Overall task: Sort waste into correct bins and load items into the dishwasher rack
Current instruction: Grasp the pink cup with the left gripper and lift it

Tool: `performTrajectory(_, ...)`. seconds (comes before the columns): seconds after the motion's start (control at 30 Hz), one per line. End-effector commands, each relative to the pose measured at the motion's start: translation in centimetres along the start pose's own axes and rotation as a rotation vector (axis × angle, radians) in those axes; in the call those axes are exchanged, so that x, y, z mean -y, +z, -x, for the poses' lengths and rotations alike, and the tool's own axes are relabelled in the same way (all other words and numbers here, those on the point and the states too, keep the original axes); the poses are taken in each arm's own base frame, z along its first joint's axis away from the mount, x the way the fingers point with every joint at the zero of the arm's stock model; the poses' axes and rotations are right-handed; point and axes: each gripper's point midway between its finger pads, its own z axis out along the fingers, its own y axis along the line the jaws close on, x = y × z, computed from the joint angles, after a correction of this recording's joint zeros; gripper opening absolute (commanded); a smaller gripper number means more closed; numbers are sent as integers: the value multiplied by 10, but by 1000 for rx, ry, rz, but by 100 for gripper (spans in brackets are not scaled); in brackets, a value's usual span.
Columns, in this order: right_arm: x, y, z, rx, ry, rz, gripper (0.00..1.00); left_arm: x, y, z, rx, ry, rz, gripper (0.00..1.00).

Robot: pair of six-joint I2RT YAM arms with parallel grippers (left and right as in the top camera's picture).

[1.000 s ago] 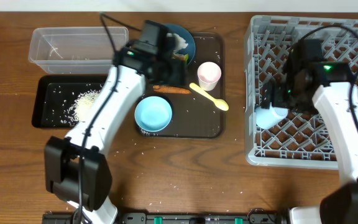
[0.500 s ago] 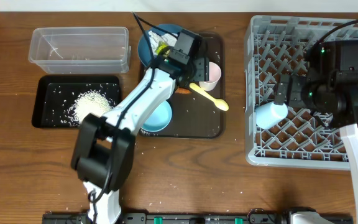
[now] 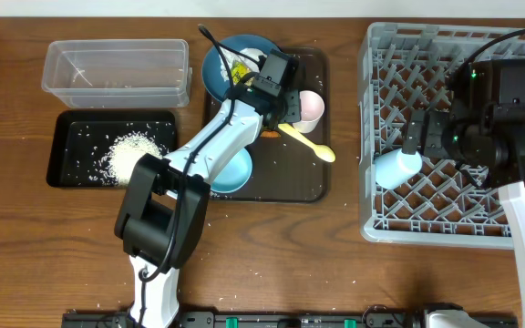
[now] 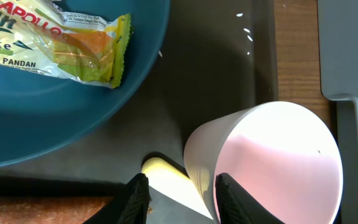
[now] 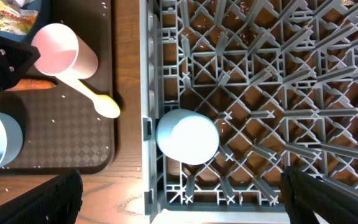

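My left gripper (image 3: 290,107) (image 4: 182,202) is open and straddles the near wall of the pink cup (image 3: 309,109) (image 4: 272,162), one finger inside it and one outside. The pale yellow spoon (image 3: 308,141) (image 4: 166,177) lies against the cup. The yellow-green wrapper (image 4: 73,43) lies in the dark blue dish (image 3: 231,64) (image 4: 42,118). The carrot (image 5: 39,84) lies beside the cup. The pale blue bowl (image 3: 231,173) is partly under my arm. My right gripper (image 3: 431,146) (image 5: 194,205) is wide open above the light blue cup (image 3: 397,167) (image 5: 187,135), which stands upside down in the grey rack (image 3: 445,219). The tissue is partly hidden.
The dish, cup, spoon, carrot and bowl sit on a dark brown serving tray (image 3: 308,182). A clear tub (image 3: 117,73) stands at the far left. The black tray (image 3: 76,173) in front of it holds a heap of white rice (image 3: 130,150). Loose grains lie on the table.
My left arm swung right from the dark blue dish to the pink cup. My right gripper drew back from the light blue cup in the rack.
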Motion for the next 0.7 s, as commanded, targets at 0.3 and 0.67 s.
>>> performTrajectory(0.3, -1, -6, 3, 21, -32, -6, 99, 1, 17, -17, -42, 3, 16, 10)
performTrajectory(0.67, -26, -8, 23, 95, -42, 129, 99, 27, -63, 9, -113, -81, -351, 6)
